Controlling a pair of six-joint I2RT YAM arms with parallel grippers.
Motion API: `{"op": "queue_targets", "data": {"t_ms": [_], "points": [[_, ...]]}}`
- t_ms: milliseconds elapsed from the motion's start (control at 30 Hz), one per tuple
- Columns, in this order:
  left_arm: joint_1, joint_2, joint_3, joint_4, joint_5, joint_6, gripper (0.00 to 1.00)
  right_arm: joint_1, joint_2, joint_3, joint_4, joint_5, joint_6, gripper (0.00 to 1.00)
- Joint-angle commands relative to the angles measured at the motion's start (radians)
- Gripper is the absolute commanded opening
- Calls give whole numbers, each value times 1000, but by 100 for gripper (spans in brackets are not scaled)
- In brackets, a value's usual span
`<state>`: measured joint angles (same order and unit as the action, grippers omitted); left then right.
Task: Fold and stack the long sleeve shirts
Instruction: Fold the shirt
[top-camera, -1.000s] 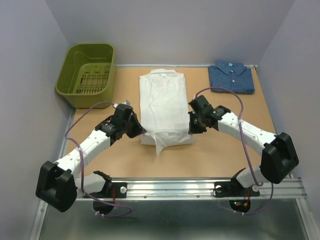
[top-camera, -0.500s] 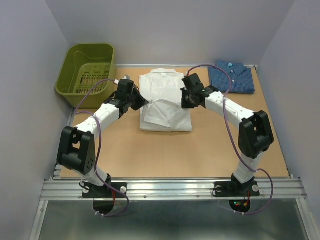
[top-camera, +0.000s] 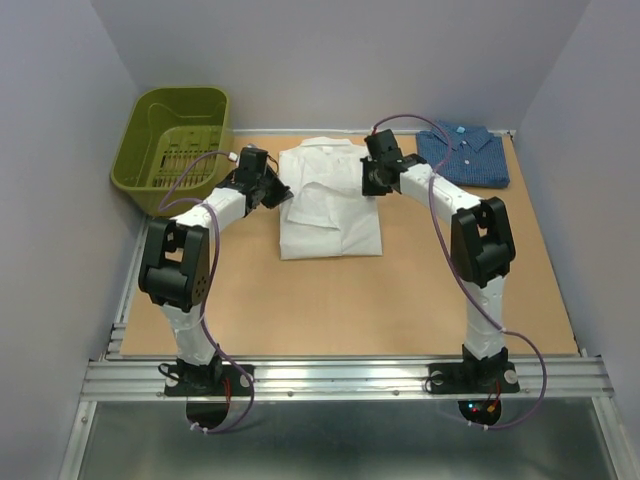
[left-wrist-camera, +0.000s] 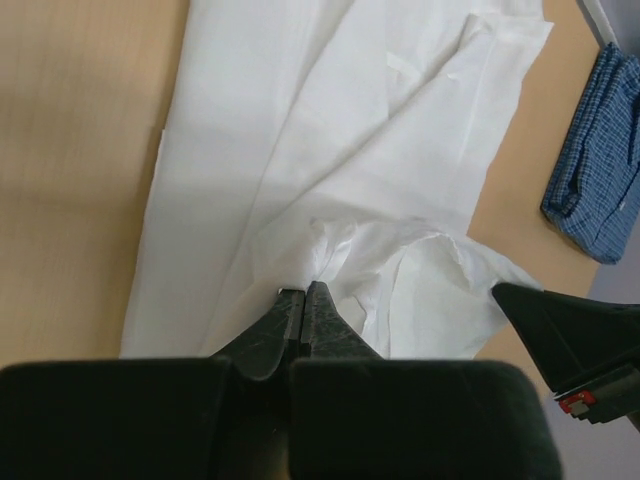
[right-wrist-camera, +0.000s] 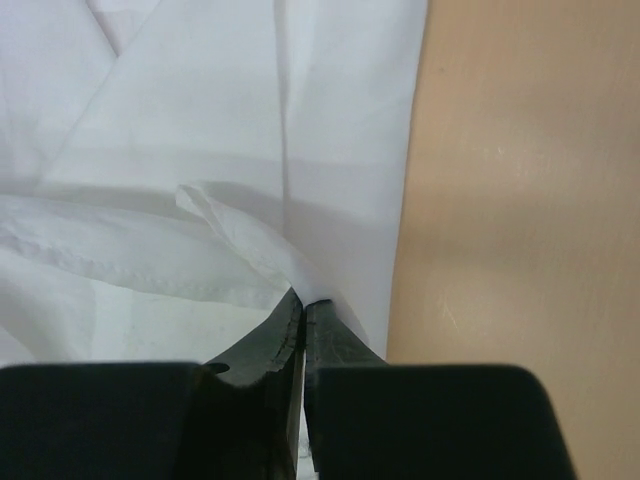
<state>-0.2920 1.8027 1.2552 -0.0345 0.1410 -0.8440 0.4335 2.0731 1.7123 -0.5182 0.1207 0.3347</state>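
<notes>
From above, both grippers' tips are lost against dark wrists and pale cloth; the wrist views settle it; the left gripper (left-wrist-camera: 305, 292) is pinched shut on a fold at the left edge of the white shirt (top-camera: 330, 215); the right gripper (right-wrist-camera: 303, 298) is pinched shut on a fold near its right edge; this shirt lies flat on the table (top-camera: 400, 290), thin, collar at the far end, a loose upper layer wrinkling between the grips; the blue shirt (top-camera: 463, 153), folded, lies right of the white one, cut off in the left wrist view; a green basket (top-camera: 175, 140) stands to its left, seen only from above.
</notes>
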Motion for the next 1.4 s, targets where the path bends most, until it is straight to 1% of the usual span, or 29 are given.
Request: {"op": "queue_targets", "data": {"t_ms": [0, 200, 233, 267, 333, 367, 433, 467, 500, 533, 567, 600, 633, 667, 700, 733, 767, 800, 833, 867, 967, 1033, 1100, 1167, 1200, 1233, 1300, 1333, 1367], "points": [[8, 18, 59, 19, -18, 8, 0, 1, 39, 113, 52, -24, -36, 4], [11, 44, 62, 28, -43, 13, 0, 1, 100, 155, 58, -49, -42, 17], [11, 47, 67, 28, -47, 17, 2, 1, 104, 156, 58, -44, -40, 21], [13, 56, 82, 30, -49, 29, 10, 1, 104, 161, 58, -38, -45, 30], [14, 61, 99, 28, -57, 40, 21, 1, 94, 162, 58, -32, -51, 41], [14, 61, 104, 28, -64, 42, 36, 1, 87, 164, 60, -29, -62, 48], [14, 47, 108, 27, -81, 46, 50, 1, 50, 162, 61, -33, -80, 57], [14, 43, 119, 27, -86, 55, 57, 1, 38, 159, 61, -47, -94, 59], [14, 29, 124, 27, -90, 63, 68, 1, 22, 150, 61, -59, -121, 60], [16, 15, 136, 25, -101, 84, 76, 5, -8, 132, 61, -84, -147, 64], [16, 15, 144, 24, -109, 94, 81, 10, -27, 132, 63, -96, -161, 66], [17, -3, 150, 18, -113, 103, 82, 14, -56, 107, 64, -110, -180, 67], [17, -14, 153, 18, -113, 117, 85, 22, -73, 93, 64, -113, -197, 70], [19, -40, 158, 15, -115, 138, 89, 46, -88, 80, 70, -151, -238, 71], [19, -52, 156, 13, -118, 152, 90, 63, -100, 41, 75, -161, -258, 72], [19, -69, 151, 8, -133, 164, 94, 80, -131, 21, 93, -161, -275, 75], [20, -86, 145, -5, -133, 193, 95, 117, -143, -2, 105, -155, -314, 76], [21, -126, 138, -11, -170, 209, 96, 137, -157, -23, 118, -154, -327, 76], [24, -147, 130, -19, -197, 221, 99, 157, -168, -40, 130, -151, -359, 76], [30, -192, 110, -36, -213, 253, 99, 195, -183, -74, 156, -141, -388, 77], [39, -273, 44, -57, -285, 301, 99, 266, -170, -91, 184, -145, -439, 77], [51, -357, -17, -73, -369, 329, 99, 290, -145, -80, 195, -139, -451, 77], [65, -445, -59, -93, -415, 339, 99, 316, -93, -50, 196, -139, -464, 77], [70, -505, -132, -84, -469, 365, 99, 333, -59, -23, 201, -124, -476, 78], [73, -561, -155, -81, -489, 373, 99, 349, -24, -4, 202, -100, -494, 78], [76, -586, -175, -77, -521, 387, 99, 358, -7, 10, 202, -84, -502, 83], [77, -652, -230, -67, -550, 398, 99, 375, 25, 29, 204, -24, -528, 84], [79, -669, -247, -62, -563, 401, 99, 376, 39, 46, 207, -4, -533, 87], [79, -686, -278, -48, -587, 405, 99, 378, 70, 55, 208, 34, -537, 88]]}}
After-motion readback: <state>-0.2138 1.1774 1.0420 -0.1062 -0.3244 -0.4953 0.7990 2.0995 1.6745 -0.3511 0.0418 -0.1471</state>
